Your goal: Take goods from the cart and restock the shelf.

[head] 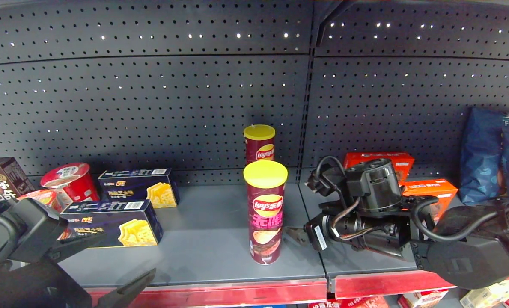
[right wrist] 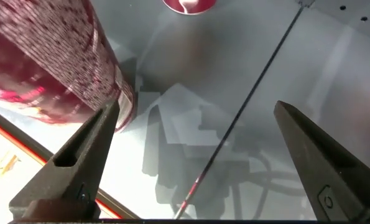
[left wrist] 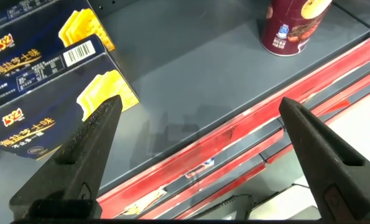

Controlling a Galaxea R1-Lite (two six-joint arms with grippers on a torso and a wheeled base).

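A shelf board point(head: 203, 239) of smooth, matt grey painted metal with a faint sheen, backed by a dark matt perforated metal back panel point(head: 151, 107). Along its near edge is a glossy red plastic price strip point(head: 220, 294). The near chip can point(head: 266, 222) and far chip can point(head: 259, 145) have glossy printed walls and smooth yellow plastic lids point(head: 265, 173). At left, navy cracker boxes point(head: 121, 220) of glossy cardboard and a noodle cup point(head: 70, 182) with a shiny lid. At right, slightly shiny orange cardboard boxes point(head: 430, 190) and blue bags point(head: 489, 154) of crinkled, shiny film. The left gripper point(left wrist: 198, 102) and right gripper point(right wrist: 196, 106) have matt black, finely grained plastic fingers point(left wrist: 88, 149).
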